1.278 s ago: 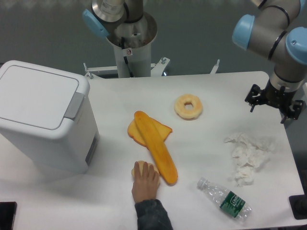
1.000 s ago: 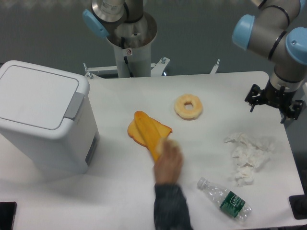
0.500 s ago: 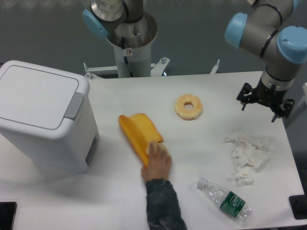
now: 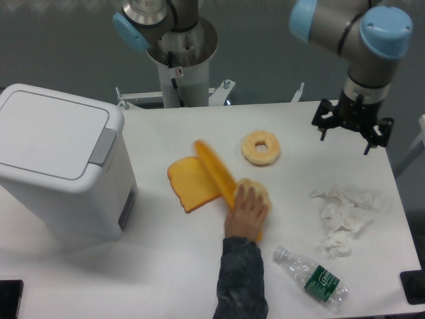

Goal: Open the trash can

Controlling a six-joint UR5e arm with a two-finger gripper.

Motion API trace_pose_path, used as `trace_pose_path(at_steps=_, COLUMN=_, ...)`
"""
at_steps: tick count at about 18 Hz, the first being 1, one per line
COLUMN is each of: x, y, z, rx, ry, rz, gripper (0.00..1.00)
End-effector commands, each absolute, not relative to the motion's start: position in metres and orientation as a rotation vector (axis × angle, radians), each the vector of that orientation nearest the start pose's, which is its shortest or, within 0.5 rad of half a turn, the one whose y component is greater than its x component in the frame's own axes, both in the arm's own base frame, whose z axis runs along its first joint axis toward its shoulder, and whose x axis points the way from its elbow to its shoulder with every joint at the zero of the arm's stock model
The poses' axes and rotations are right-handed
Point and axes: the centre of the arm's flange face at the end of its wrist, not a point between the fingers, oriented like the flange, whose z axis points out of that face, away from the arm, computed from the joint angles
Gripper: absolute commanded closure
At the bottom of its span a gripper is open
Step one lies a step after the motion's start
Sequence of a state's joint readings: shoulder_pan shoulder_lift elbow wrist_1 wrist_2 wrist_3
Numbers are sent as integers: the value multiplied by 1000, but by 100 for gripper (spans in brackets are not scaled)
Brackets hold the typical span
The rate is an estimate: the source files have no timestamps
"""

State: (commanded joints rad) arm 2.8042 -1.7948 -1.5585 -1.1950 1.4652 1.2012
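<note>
I see the trash can (image 4: 56,166), lid shut, on the bench (image 4: 166,272), well apart from my claw (image 4: 352,126), which hangs spread past the donut (image 4: 260,147); a hand (image 4: 247,211) touches the yellow strip (image 4: 216,171)

On the white table (image 4: 166,266) I see a pale ring doughnut (image 4: 260,147) near the middle. Left of it lies an orange slice of toast (image 4: 187,183), with a long orange banana-like piece (image 4: 216,171) at its right edge. Crumpled white tissue (image 4: 345,216) sits right, and a plastic water bottle (image 4: 311,276) lies below.
</note>
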Motion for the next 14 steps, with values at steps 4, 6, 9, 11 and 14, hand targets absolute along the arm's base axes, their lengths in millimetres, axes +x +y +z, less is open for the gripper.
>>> trace_pose_path(at_steps=4, x=-487, y=355, z=434, rx=-2887, ry=-169, rz=143, gripper=15)
trace_pose_path(at_steps=6, x=-468, y=370, z=446, rx=-2859, ry=-236, rz=139, gripper=33)
trace_pose_path(at_steps=9, x=-430, y=391, z=455, rx=-2854, ry=-270, rz=101, gripper=53)
trace_pose_path(at_steps=11, x=-407, y=399, z=463, rx=-2839, ry=-255, rz=78, gripper=65)
trace_pose_path(at_steps=14, x=-378, y=403, z=483, rx=-2778, ry=-311, rz=26, gripper=74)
